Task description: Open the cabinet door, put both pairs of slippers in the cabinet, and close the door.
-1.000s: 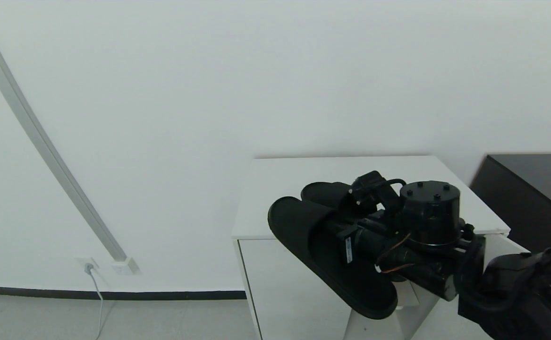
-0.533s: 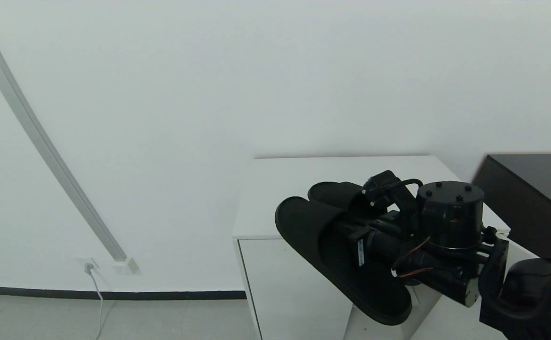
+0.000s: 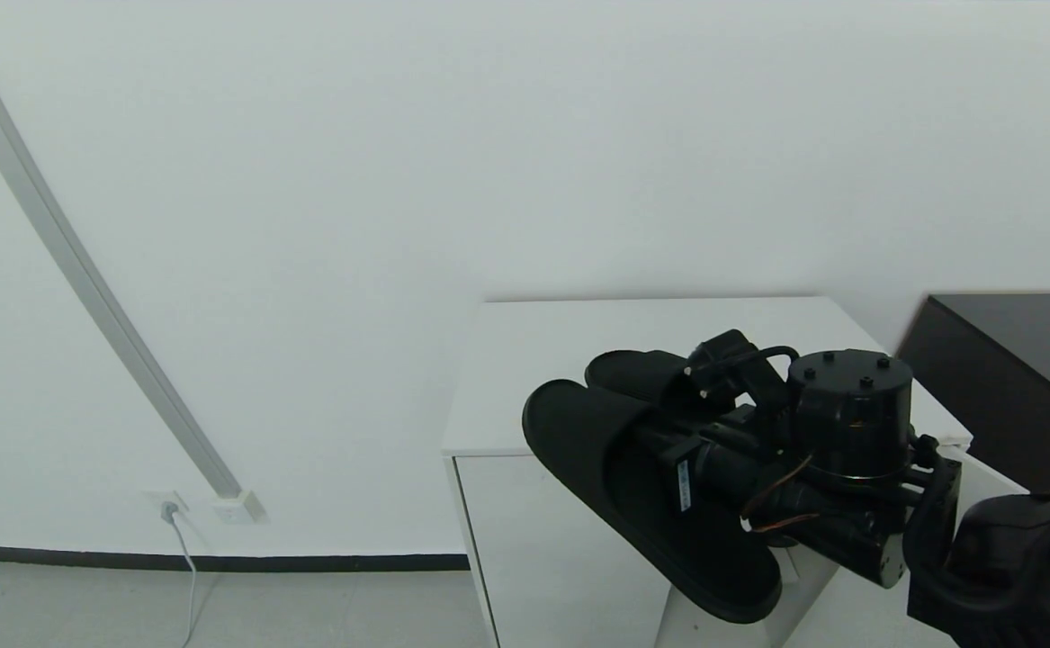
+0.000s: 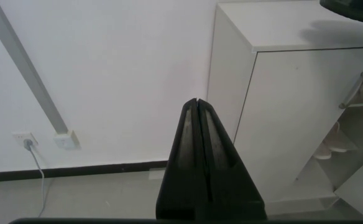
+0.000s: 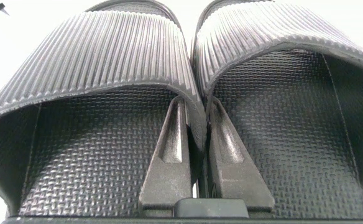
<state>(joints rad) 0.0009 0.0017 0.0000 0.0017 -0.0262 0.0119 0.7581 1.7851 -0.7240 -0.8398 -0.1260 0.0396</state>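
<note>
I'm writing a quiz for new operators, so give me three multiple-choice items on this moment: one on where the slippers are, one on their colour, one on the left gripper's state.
1. Where is the pair of slippers? A on the floor; B in the right gripper, in front of the white cabinet; C on the cabinet's top.
2. Their colour? A black; B white; C red.
3. The left gripper is: A open; B shut on a slipper; C shut, empty.
Answers: 1 B, its fingers pinch both straps; 2 A, both look black; 3 C, its fingers meet with nothing between.
</note>
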